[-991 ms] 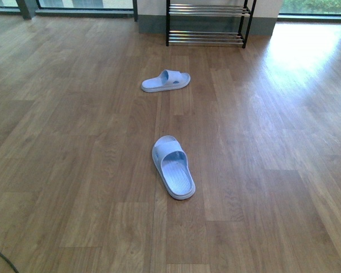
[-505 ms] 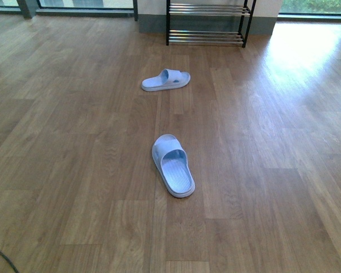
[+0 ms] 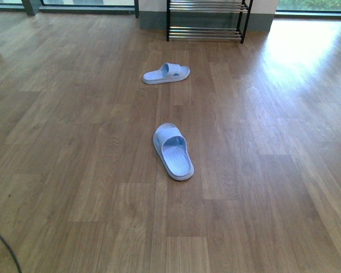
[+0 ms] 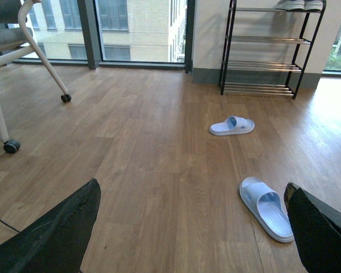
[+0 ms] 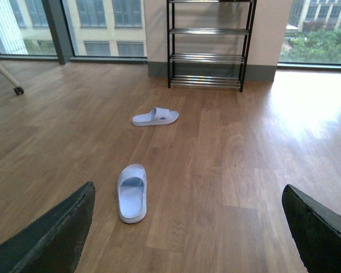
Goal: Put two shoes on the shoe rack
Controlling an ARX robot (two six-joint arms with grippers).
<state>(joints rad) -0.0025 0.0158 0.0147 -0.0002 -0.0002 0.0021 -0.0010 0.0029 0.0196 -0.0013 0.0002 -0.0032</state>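
Near slipper (image 3: 173,152) lies ahead of the left gripper (image 4: 192,190) and right gripper (image 5: 188,190), both spread wide.

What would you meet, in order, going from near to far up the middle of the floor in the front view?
near slipper → far slipper → shoe rack

My left arm's matte black two-finger gripper (image 4: 191,187) is spread wide apart; my right arm's matte black gripper (image 5: 187,187) gapes just as wide.
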